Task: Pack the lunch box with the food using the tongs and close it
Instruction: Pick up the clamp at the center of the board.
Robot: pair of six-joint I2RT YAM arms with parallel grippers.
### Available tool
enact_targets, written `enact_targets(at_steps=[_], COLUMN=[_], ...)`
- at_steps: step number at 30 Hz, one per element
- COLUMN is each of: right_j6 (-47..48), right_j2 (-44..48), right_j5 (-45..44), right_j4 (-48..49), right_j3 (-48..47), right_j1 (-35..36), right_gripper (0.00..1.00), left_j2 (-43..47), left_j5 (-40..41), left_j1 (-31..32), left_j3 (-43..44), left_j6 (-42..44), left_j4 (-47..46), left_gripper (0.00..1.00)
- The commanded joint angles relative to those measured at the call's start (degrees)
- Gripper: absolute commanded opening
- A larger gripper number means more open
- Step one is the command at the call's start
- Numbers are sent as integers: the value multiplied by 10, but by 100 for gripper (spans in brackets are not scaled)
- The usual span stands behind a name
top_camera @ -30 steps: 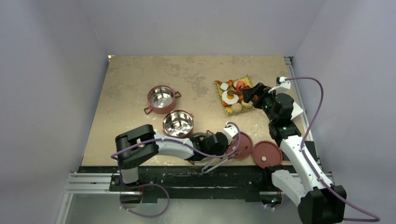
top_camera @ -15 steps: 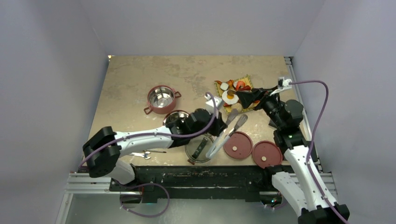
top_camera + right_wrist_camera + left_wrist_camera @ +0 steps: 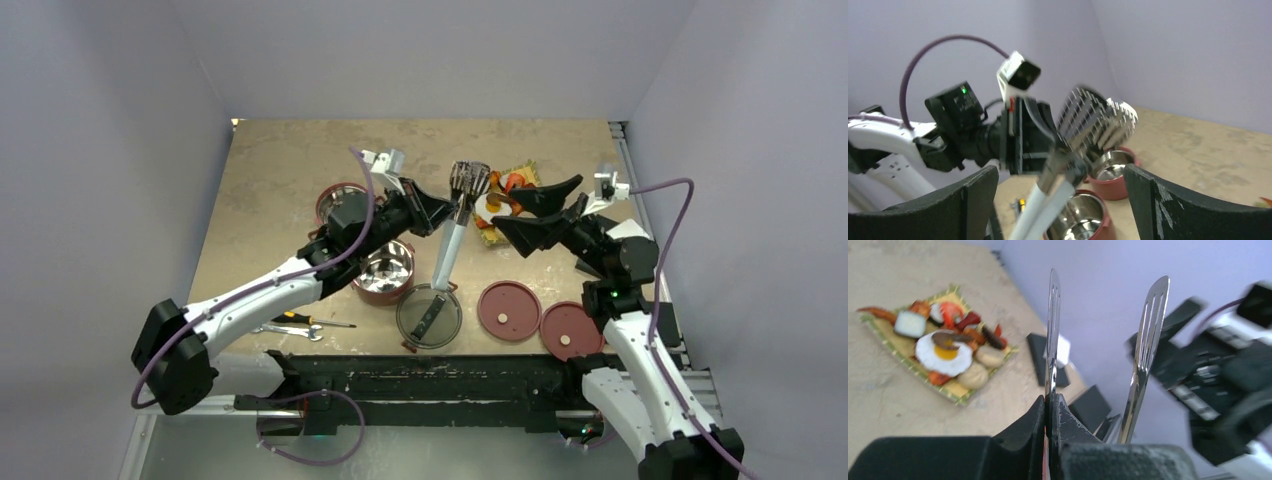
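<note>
The tongs [image 3: 452, 235] are off the table, standing slanted at the centre of the overhead frame with the slotted head uppermost. The left gripper [image 3: 437, 213] has its claw pressed together on one of the two thin arms; in the left wrist view the other arm stands free to the right. The right gripper [image 3: 510, 210] faces the head from the right of the frame with its claw spread wide and nothing in it. In its own blurred view the tongs show between its fingers [image 3: 973, 200], probably without touching them.

The lunch box [image 3: 385, 272] lies in parts. One red bowl sits just left of centre, and the second [image 3: 333, 196] is above and to its left, partly behind the left arm. Both steel insides look bare. The dark top lid [image 3: 430, 316] lies below centre, and the two red disc lids [image 3: 509, 311] [image 3: 571, 329] lie to its right.

The food [image 3: 945, 347] is all on the yellow mat [image 3: 960, 390], upper right of centre in the overhead frame.

So only the pick-up of the tongs is done. What looks like a handover to the right arm is pending. Every piece has yet to go into a bowl, and stacking and lidding are left.
</note>
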State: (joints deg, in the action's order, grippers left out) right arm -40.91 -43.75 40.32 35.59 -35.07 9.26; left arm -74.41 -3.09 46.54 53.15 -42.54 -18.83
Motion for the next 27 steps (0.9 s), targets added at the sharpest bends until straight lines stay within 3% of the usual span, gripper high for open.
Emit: enact_targets(at_steps=[1, 7, 17, 27], right_j6=[-123, -143, -180, -174], right_j2=[-38, -72, -120, -172], right_j5=[101, 156, 108, 74], right_j4=[198, 256, 327, 348], right_j3=[51, 52, 48, 9], right_j1=[0, 60, 113, 171], right_gripper=[99, 99, 99, 96], left_j2=[54, 61, 55, 40], left_j5=[-49, -84, -104, -98], left_j1=[-21, -26, -26, -27], left_j3=[-18, -24, -70, -77], left_j6=[-67, -99, -141, -145], left_j4=[-141, -204, -334, -356], left_gripper=[0, 0, 0, 0])
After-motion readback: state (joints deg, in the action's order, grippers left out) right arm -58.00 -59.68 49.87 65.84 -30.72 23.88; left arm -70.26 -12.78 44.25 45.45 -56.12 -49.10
